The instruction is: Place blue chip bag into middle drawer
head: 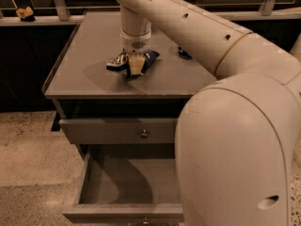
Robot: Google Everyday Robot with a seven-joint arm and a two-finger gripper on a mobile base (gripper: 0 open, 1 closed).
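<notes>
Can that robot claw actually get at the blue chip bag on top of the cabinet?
Most likely yes. The gripper is right down on the blue chip bag, which lies in the open on the cabinet top with nothing between them.

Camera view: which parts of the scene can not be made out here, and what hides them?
- The blue chip bag: the gripper, down on it over the tabletop, covers its middle; the lettering is too small.
- The middle drawer: open; the robot's arm hides its right part, and the bottom edge cuts its front.
- A dark thing on the tabletop: mostly behind the arm; unidentifiable.
</notes>
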